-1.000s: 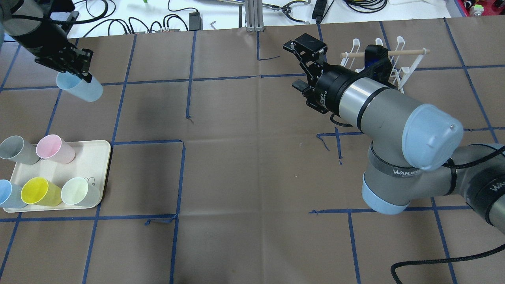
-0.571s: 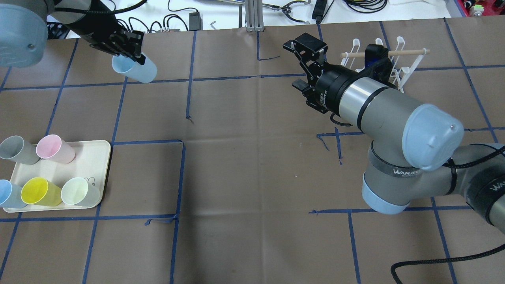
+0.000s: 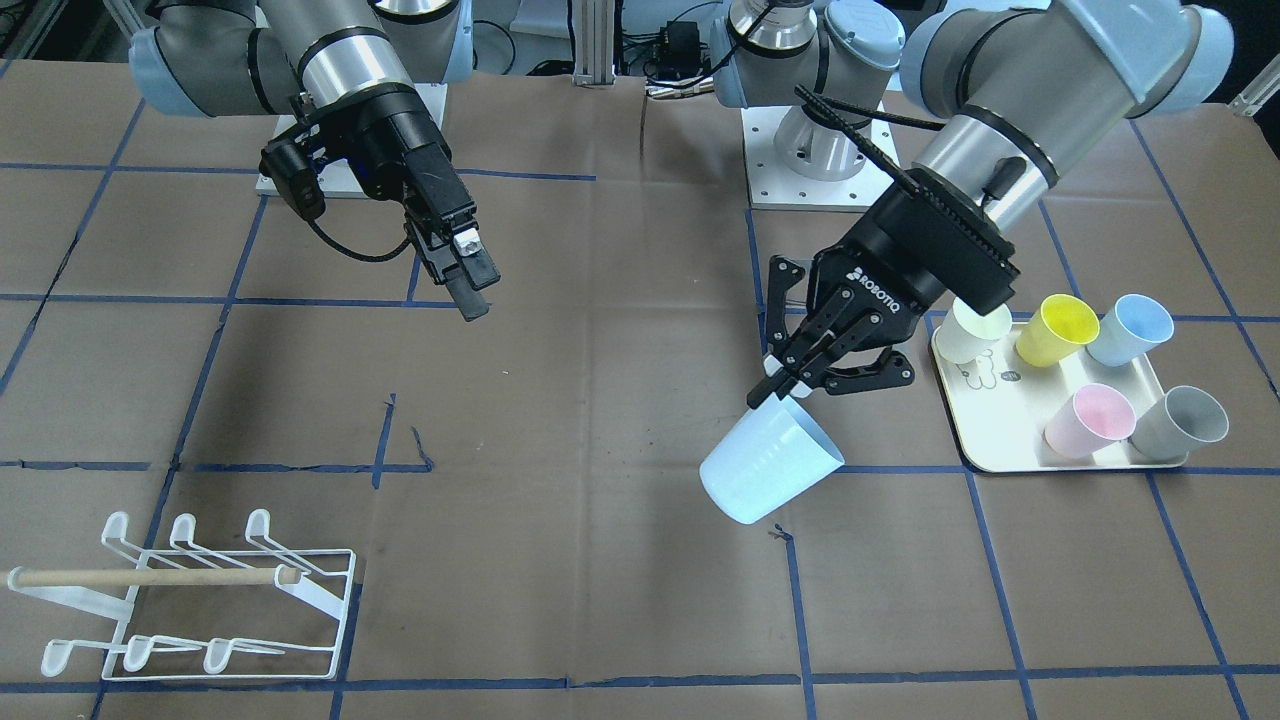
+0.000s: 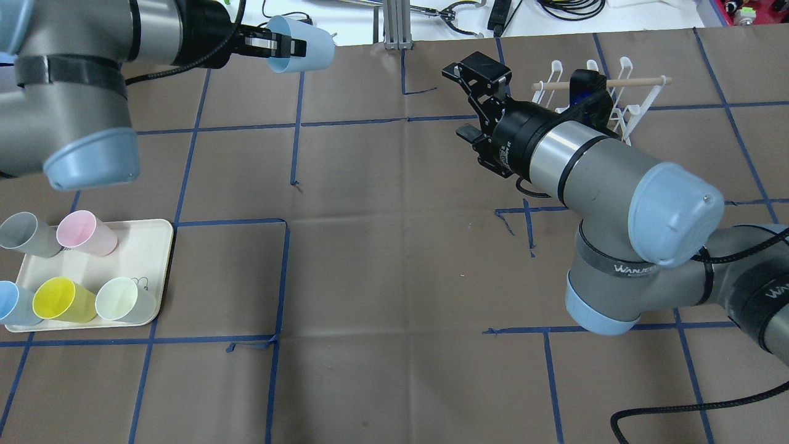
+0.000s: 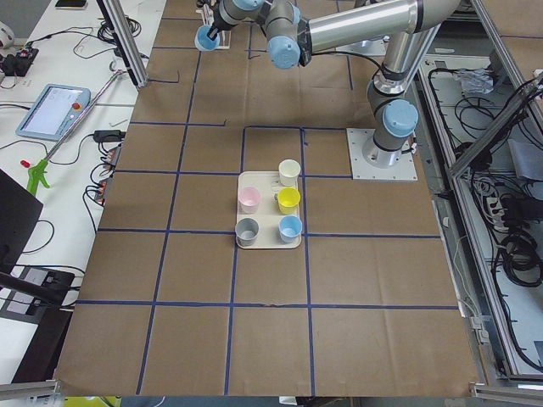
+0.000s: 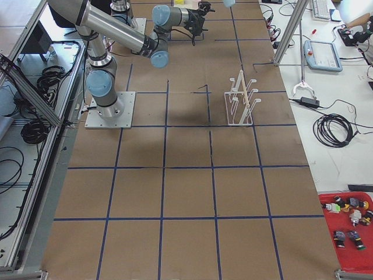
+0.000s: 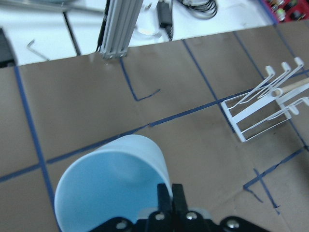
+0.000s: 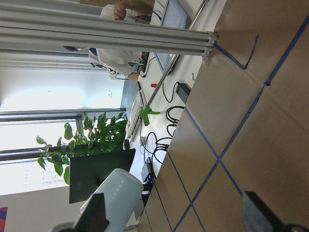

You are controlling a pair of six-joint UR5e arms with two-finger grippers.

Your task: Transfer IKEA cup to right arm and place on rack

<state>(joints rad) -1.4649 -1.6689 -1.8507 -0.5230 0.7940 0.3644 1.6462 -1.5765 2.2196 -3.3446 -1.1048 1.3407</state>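
While the blue cup point(image 3: 770, 470) hangs tilted in mid-air, pinched at its rim by the left gripper point(image 3: 790, 385), you've only got the pickup done: right gripper point(image 3: 468, 285) sits wide and empty, well apart; handover and rack point(image 3: 150, 577) placement both left

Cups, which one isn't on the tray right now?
The light blue cup, held in the air by its rim in the left gripper. The cream, yellow, blue, pink and grey cups all stand on the tray.

Left tool point(image 4: 280, 44) clamped on cup point(image 4: 309, 42) rim, reaching far forward, raised; right tool point(image 4: 463, 100) spread apart, hovering mid-air.
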